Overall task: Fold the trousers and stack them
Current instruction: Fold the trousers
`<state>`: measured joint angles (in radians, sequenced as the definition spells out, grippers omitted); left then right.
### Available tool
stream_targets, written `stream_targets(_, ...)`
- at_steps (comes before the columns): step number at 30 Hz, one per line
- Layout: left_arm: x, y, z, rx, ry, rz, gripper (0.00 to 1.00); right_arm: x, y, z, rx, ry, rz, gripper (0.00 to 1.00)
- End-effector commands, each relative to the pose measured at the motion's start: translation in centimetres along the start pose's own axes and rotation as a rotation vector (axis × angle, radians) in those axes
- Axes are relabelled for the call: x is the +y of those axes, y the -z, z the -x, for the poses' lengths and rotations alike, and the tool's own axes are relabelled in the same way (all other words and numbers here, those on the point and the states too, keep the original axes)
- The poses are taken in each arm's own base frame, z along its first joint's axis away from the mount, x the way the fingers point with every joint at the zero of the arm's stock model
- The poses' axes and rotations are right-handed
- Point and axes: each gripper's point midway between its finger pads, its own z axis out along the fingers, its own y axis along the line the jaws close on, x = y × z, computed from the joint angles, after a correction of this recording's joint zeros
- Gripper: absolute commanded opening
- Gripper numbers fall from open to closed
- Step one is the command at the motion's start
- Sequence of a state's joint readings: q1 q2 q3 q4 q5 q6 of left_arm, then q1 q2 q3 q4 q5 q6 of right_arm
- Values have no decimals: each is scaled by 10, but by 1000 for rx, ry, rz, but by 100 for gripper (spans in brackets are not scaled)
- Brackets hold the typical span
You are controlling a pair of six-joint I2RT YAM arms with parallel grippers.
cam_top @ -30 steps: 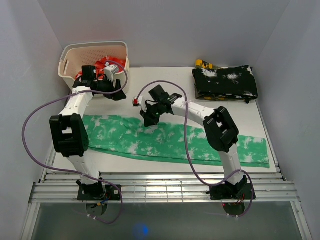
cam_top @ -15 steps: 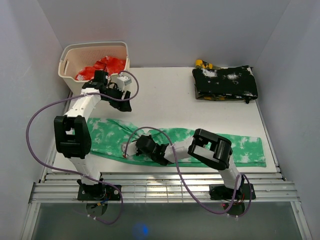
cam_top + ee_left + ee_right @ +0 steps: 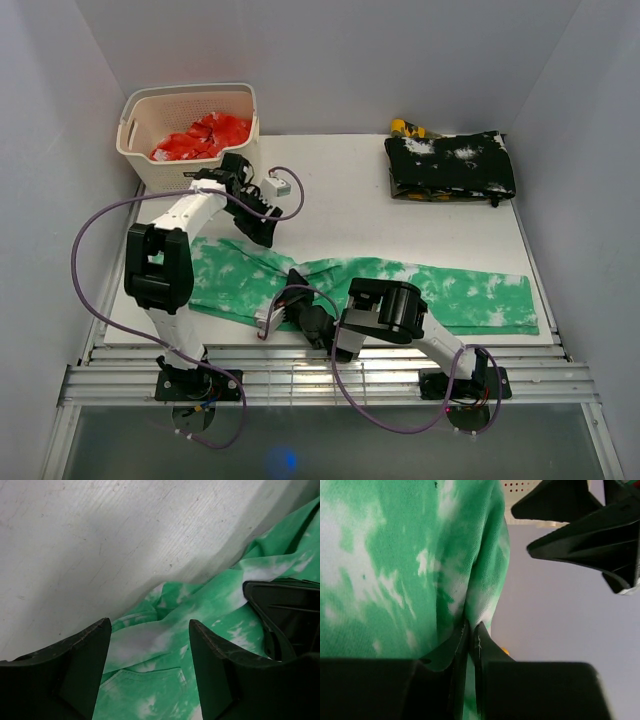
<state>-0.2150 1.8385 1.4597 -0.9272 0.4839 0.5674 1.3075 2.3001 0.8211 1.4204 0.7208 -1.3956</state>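
Observation:
The green, white-blotched trousers (image 3: pixel 455 295) lie stretched across the near part of the white table (image 3: pixel 340 190), from left to right. My right gripper (image 3: pixel 294 287) is low at their near-left part. In the right wrist view it (image 3: pixel 471 626) is shut on a raised fold of the green cloth (image 3: pixel 395 555). My left gripper (image 3: pixel 264 228) hovers over the trousers' far edge. In the left wrist view it (image 3: pixel 149 625) is open and empty, with rumpled green cloth (image 3: pixel 165 680) below between the fingers. The right gripper's dark body (image 3: pixel 282 612) shows just to the right.
A cream basket (image 3: pixel 135 130) holding red cloth (image 3: pixel 200 135) stands at the far left. A black, white-speckled folded garment (image 3: pixel 450 165) lies at the far right, with a small yellow object (image 3: pixel 408 127) behind it. White walls enclose the table.
My left gripper left the basket and moved right and nearer, over the trousers. My right arm moved a little nearer and lower at the trousers' near-left part, and the cloth there has bunched up.

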Motion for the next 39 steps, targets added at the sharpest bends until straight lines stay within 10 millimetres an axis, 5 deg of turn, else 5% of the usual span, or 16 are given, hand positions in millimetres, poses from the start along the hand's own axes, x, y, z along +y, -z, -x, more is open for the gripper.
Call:
stream_targets(1,7,-6,-2,49,-50,106,74,60,23,-37,94,171,132,8)
stream_targets(6,9,-25,10,79,-45,121,74,72,31,-36,66,240,117,8)
stream_targets(10,-8,-34,10,96,-27,2,71,77,35,-39,62,267,110,8)
stream_targets(15,-34,-39,-6,148,8,-152,45,81,35,-42,68,268,120,8)
stream_targets(22,-58,-10,4,43,47,-300,14,88,35,-46,79,285,142,8)
stream_targets(24,-61,0,11,9,42,-334,20,90,35,-48,83,293,151,8)
stream_targets(27,-76,10,11,-3,43,-400,46,92,35,-49,84,301,152,8)
stream_targets(35,-78,-2,-14,66,87,-413,44,88,34,-49,84,302,143,8)
stream_targets(39,-56,1,7,-18,71,-292,59,92,35,-50,83,311,148,8)
